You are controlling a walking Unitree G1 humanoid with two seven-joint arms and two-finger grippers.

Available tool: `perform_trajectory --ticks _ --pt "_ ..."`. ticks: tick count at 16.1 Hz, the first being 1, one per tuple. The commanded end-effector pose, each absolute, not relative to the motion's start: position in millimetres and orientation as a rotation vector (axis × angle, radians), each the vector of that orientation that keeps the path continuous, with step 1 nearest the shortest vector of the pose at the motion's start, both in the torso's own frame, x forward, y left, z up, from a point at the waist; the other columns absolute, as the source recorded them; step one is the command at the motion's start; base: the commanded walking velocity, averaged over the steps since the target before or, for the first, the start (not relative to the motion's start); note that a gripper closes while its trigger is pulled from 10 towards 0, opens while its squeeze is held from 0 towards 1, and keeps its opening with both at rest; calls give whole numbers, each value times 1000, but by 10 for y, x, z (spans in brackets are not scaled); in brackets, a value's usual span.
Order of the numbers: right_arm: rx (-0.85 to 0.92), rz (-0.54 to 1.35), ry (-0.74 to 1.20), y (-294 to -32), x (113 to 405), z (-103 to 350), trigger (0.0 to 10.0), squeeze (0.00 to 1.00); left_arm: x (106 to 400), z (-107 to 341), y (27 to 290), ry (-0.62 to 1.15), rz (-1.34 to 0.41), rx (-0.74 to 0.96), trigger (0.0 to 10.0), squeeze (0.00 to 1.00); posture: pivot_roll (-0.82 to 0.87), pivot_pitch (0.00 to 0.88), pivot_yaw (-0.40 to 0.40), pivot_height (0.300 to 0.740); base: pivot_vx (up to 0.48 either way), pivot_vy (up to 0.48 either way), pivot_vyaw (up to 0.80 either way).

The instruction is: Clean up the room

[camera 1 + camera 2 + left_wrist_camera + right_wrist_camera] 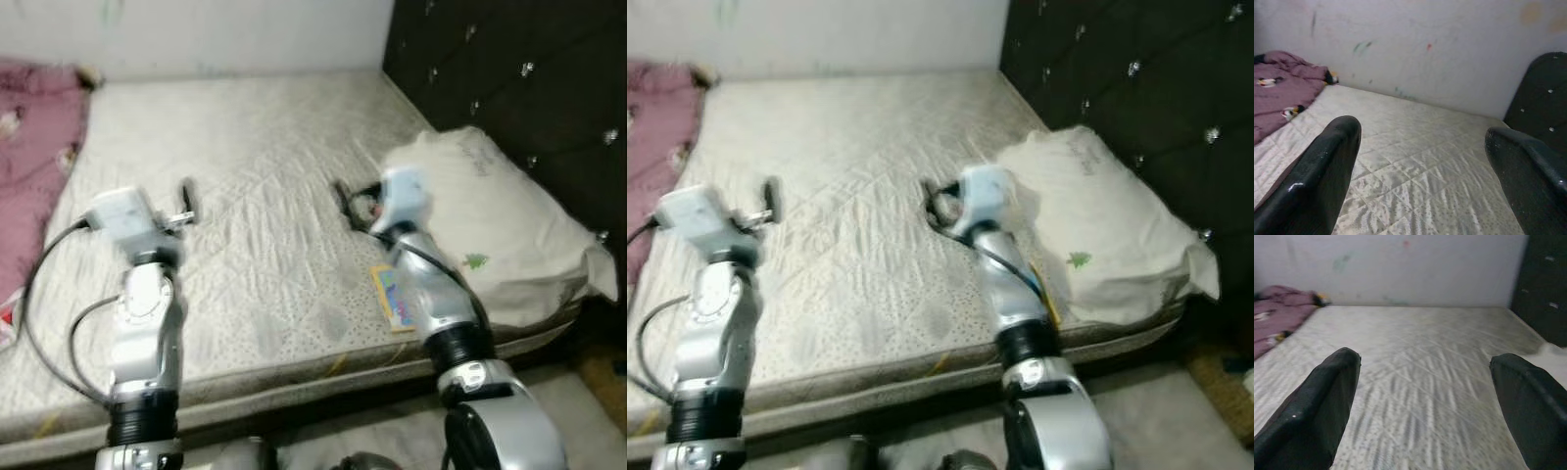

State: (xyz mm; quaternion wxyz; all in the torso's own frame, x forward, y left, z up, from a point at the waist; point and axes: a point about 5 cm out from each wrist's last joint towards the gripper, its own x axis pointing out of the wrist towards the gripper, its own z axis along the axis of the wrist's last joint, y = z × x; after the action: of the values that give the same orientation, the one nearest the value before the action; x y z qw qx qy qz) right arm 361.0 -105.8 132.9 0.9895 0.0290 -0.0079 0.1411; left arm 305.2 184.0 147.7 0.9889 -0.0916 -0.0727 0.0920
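Nearest you, both silver arms reach forward over the front edge of the bare, quilted off-white mattress [274, 225]. Your left gripper [1422, 147] hovers above the mattress at about 9 o'clock of the head view, its two black fingers [1322, 181] spread wide apart with nothing between them. Your right gripper [1425, 377] hovers near centre, just left of the pillow, its fingers [1312, 411] equally wide apart and empty.

Beside your right forearm, at about 4 o'clock, a small flat colourful booklet or card [394, 299] lies on the mattress near its front edge, touching the pillow's near corner; its print is too blurred to read. The rumpled cream pillow [500, 230] with a small green motif lies at 3 o'clock against the dark tufted headboard [529, 78] studded with shiny buttons.

Farther off, at 10 o'clock, a crumpled mauve-pink blanket [34, 157] with small cartoon patches is heaped along the mattress's left side, up to the white wall [216, 34].

The wrist views show faint coloured smudges on that wall, which the head views blur out. The head views alone show the booklet and the grey floor [549, 392] below the bed.
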Motion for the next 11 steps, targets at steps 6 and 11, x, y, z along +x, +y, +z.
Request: perform_trajectory --ticks 6,11 --pt "59 323 -49 -992 3626 1400 10000 0 3070 1507 1882 -151 194 -181 10000 0 62 0 -28 740 0 480 0" --pt "39 359 -58 -959 3616 1398 10000 0 3077 1504 1879 -148 190 -185 10000 0 65 0 -29 740 0 480 0"
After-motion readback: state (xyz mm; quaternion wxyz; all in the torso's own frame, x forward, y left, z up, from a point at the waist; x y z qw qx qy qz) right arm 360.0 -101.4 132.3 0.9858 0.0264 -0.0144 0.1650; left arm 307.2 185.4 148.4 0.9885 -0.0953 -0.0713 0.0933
